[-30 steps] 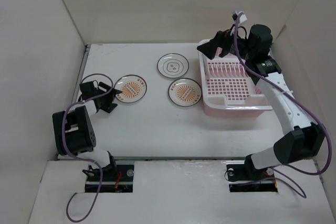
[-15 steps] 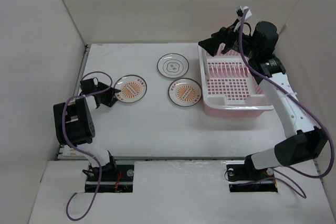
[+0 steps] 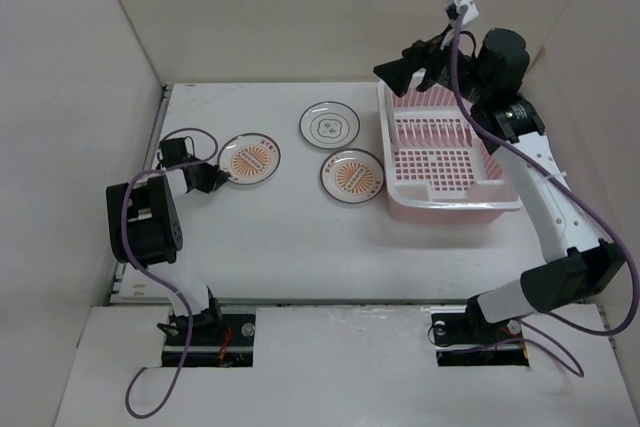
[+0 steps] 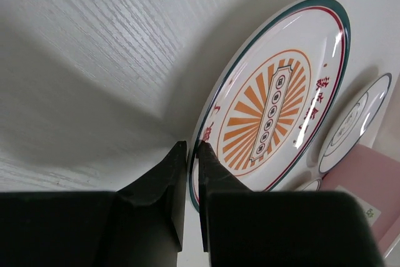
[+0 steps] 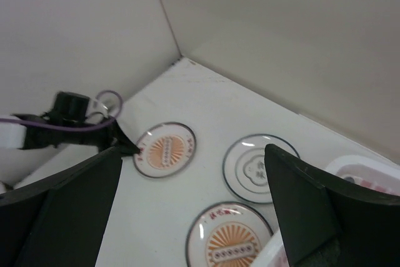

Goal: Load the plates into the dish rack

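Orange plate (image 4: 269,117) has shifted, pinched by left claw (image 4: 192,151).

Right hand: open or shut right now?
Open. In the right wrist view the right hand has its two fingers spread wide, with nothing held between them.

The white wood-grain table (image 3: 300,237) carries a pink rectangular plastic dish rack (image 3: 440,209) at right, a dark-rimmed round orange-sunburst plate (image 3: 352,176) just beside it, a second sunburst plate (image 3: 250,160) farther left, and a white ringed round plate (image 3: 329,126) behind them.
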`<action>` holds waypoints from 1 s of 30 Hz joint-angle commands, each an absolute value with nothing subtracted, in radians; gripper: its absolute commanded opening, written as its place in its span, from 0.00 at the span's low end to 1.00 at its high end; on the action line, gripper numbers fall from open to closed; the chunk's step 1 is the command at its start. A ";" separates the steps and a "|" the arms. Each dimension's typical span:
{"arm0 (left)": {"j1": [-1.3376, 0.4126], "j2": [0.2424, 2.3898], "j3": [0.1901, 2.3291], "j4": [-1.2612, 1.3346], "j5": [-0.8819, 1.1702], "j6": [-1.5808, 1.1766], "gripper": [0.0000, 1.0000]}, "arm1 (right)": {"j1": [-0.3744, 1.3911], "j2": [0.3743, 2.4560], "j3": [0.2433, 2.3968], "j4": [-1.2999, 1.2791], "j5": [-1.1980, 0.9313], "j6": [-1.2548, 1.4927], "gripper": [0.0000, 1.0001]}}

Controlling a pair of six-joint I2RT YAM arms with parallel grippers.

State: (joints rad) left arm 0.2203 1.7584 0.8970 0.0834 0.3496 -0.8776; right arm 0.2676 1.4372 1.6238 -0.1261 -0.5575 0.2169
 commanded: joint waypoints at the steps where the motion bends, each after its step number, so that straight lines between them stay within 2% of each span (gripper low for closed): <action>1: 0.215 1.769 0.911 -0.061 0.282 -0.842 0.00 | 0.357 1.517 1.730 -0.287 -0.366 0.035 1.00; 4: 0.201 1.692 0.936 -0.118 0.259 -0.842 0.00 | 0.492 1.526 1.707 -0.307 -0.136 -0.079 1.00; 7: 0.177 1.585 1.001 -0.219 0.235 -0.833 0.00 | 0.586 1.568 1.684 -0.327 -0.013 -0.204 1.00; 11: 0.157 1.474 1.153 -0.368 0.203 -0.833 0.00 | 0.635 1.603 1.618 -0.299 0.000 -0.285 1.00; 17: 0.146 1.428 1.310 -0.593 0.235 -0.870 0.00 | 0.716 1.690 1.637 -0.299 -0.124 -0.425 1.00; 20: 0.146 1.442 1.347 -0.676 0.319 -0.881 0.00 | 0.768 1.747 1.693 -0.334 -0.137 -0.524 0.93; 24: 0.137 1.439 1.356 -0.676 0.419 -0.917 0.00 | 0.863 1.815 1.762 -0.371 -0.077 -0.600 0.90; 30: 0.117 1.439 1.414 -0.730 0.439 -0.939 0.00 | 0.922 1.835 1.758 -0.331 -0.026 -0.629 0.85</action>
State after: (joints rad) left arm 0.1242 1.4593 1.3468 -0.7132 0.3721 -0.9028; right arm 0.9176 1.8534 1.7161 -0.3683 -0.0696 -0.5797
